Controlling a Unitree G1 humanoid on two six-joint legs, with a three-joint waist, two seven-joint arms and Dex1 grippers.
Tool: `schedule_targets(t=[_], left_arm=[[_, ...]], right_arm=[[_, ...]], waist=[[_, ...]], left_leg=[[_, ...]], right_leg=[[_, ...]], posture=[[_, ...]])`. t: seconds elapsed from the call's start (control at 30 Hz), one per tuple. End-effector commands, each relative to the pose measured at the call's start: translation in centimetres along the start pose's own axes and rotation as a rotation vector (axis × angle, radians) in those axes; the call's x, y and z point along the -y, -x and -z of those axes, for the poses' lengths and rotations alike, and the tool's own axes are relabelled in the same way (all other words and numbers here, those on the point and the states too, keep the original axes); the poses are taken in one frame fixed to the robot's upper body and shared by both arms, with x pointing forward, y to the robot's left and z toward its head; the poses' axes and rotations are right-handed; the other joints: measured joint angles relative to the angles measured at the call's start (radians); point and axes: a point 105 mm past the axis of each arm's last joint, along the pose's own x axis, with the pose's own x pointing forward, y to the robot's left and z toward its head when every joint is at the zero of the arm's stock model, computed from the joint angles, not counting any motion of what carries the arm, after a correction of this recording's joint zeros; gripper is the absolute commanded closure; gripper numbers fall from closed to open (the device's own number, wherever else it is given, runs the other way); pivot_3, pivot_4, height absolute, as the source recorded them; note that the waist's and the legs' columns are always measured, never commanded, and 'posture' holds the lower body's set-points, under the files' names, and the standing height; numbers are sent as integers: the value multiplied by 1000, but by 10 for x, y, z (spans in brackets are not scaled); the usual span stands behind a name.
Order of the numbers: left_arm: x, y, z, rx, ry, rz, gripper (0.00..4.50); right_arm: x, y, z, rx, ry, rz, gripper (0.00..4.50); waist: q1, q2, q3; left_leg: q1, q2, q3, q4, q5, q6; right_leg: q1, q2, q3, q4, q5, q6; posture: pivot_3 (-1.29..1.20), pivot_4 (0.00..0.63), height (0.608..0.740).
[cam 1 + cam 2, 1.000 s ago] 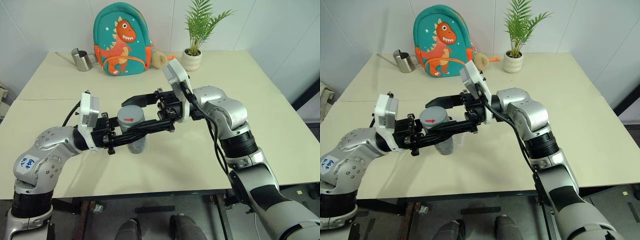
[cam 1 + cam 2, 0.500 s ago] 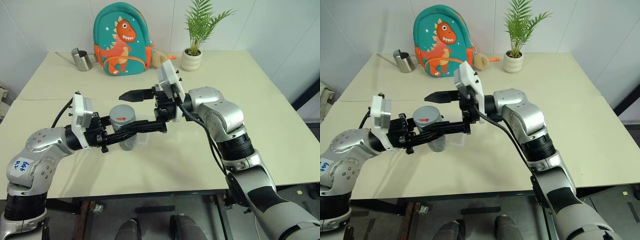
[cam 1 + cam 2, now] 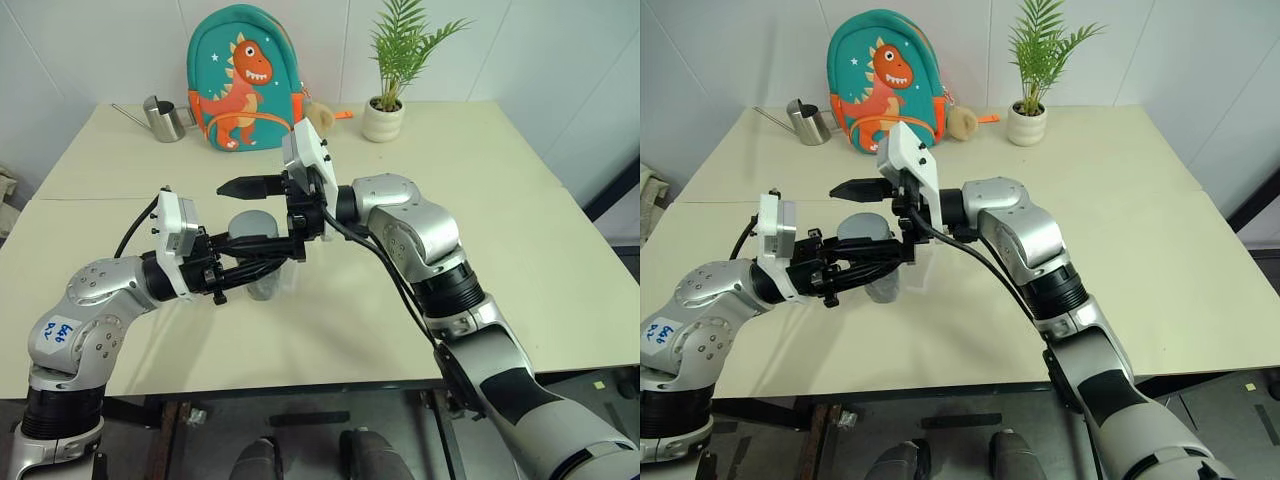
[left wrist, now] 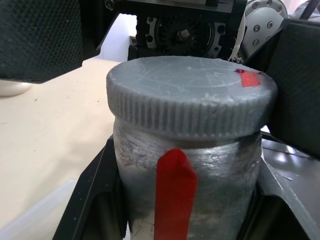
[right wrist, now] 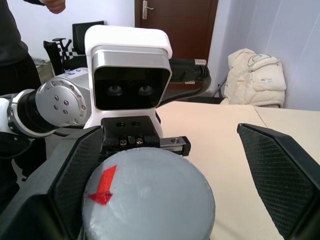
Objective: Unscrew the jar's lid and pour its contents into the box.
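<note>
Left gripper holds the jar above the table while the right gripper's spread fingers sit to either side of the lid.

The left gripper (image 3: 262, 262) has its two black fingers clamped on the body of the jar (image 4: 187, 170), which stands upright and lifted off the table (image 3: 330, 320), its red mark facing that arm's wrist camera. The lid (image 5: 149, 195) is on the jar, with a red mark on top. The right gripper (image 3: 245, 215) reaches in level from the side with its fingers (image 5: 280, 175) wide apart, one on each side of the lid and clear of it. Below the jar, a clear box (image 3: 923, 272) lies on the table. Farther back stand a dinosaur backpack (image 3: 243, 80), a steel watering can (image 3: 160, 118) and a potted plant (image 3: 388, 70).
</note>
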Motion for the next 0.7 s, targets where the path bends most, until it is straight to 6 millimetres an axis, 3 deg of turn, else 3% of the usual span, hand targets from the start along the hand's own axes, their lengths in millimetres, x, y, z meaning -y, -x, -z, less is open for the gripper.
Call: schedule_targets(t=[0.03,0.43,0.7], left_arm=[[8,-1,-9,26,-42,32,2475],[9,1,-9,30,-36,21,2475],[7,6,-10,26,-46,15,2475]], right_arm=[[14,10,-13,17,52,64,13],[42,76,2,-82,49,185,13],[38,102,0,-84,-8,184,13]], waist=[[0,0,0],[1,0,0],[-5,0,0]], left_leg=[[0,0,0,0,0,0],[0,0,0,0,0,0],[0,0,3,0,0,1]], right_leg=[[0,0,0,0,0,0],[0,0,0,0,0,0],[0,0,2,-1,0,0]], posture=[[0,150,740],[0,150,740],[0,150,740]])
